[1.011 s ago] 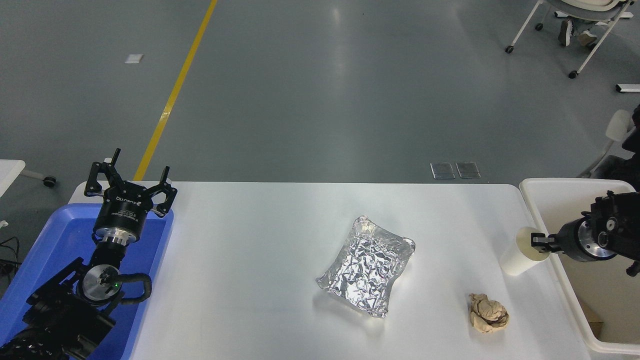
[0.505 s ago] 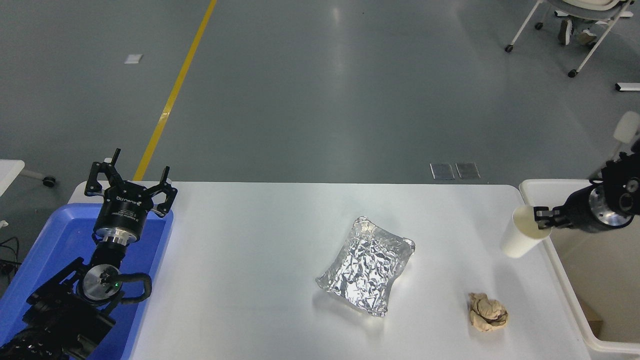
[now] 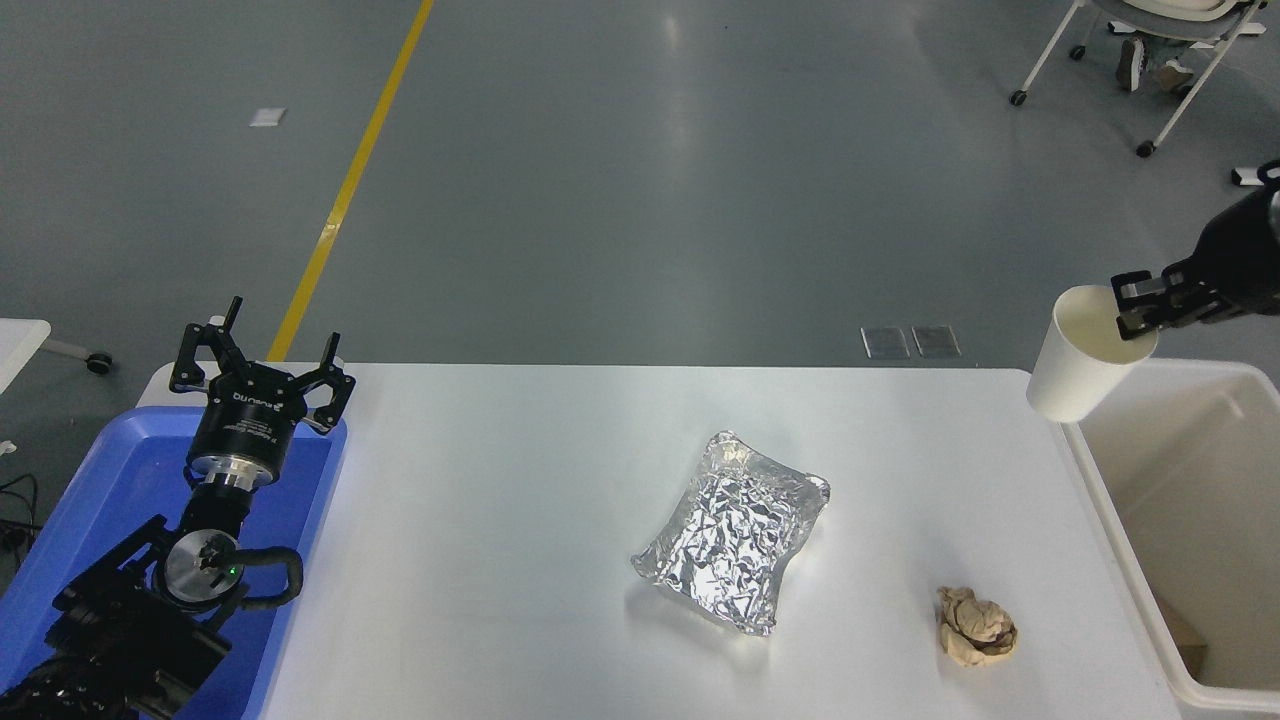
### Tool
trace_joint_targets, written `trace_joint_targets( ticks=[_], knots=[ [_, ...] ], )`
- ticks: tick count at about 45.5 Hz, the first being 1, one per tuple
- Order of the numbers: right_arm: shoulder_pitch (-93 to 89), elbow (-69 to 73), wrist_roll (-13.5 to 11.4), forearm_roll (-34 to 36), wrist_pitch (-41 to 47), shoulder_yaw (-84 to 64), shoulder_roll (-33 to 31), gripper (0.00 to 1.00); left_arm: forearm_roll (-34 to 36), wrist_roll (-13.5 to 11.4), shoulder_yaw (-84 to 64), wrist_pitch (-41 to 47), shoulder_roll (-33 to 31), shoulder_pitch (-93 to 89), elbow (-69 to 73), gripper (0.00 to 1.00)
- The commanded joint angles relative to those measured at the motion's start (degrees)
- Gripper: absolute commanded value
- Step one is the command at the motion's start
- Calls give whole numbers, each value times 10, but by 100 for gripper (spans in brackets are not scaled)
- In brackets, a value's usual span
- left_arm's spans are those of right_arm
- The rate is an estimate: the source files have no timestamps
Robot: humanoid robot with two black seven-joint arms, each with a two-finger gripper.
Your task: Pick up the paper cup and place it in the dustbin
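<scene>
Paper cup (image 3: pixel 1082 363), empty, hangs pinched at its rim by right claw (image 3: pixel 1135 308) above dustbin (image 3: pixel 1100 500) edge.

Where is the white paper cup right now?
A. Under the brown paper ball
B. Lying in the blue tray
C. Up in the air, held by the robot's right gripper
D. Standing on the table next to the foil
C: the right gripper pinches the rim of the paper cup, which hangs tilted above the table's far right corner beside the dustbin.

Glossy grey floor (image 3: pixel 640 180), yellow line (image 3: pixel 345 190) running diagonally at left, white wheeled chair frame (image 3: pixel 1150 60) far right, soft overhead glare.
</scene>
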Motion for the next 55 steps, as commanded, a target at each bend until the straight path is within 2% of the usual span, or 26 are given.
trace_joint_targets(
  ticks=[1, 9, 22, 29, 37, 40, 50, 55],
  knots=[
    [60, 19, 4, 12, 23, -26, 14, 0, 0, 0, 0, 0, 0, 0, 0, 100],
    [60, 15, 4, 12, 23, -34, 3, 0, 0, 0, 0, 0, 0, 0, 0, 100],
    [36, -63, 6, -21, 16, -87, -68, 0, 0, 0, 0, 0, 0, 0, 0, 100],
    [-60, -157, 15, -70, 5, -62, -128, 0, 0, -1, 0, 0, 0, 0, 0, 100],
    [-240, -296, 19, -89, -70, -25, -171, 0, 0, -1, 0, 0, 0, 0, -1, 100],
    [-368, -370, 20, -83, -107, 33, -174, 0, 0, -1, 0, 0, 0, 0, 0, 100],
    [-681, -499, 11, -48, -125, 317, -166, 0, 0, -1, 0, 0, 0, 0, 0, 100],
    [-784, -563, -2, -28, -134, 424, -123, 0, 0, 0, 0, 0, 0, 0, 0, 100]
  ],
)
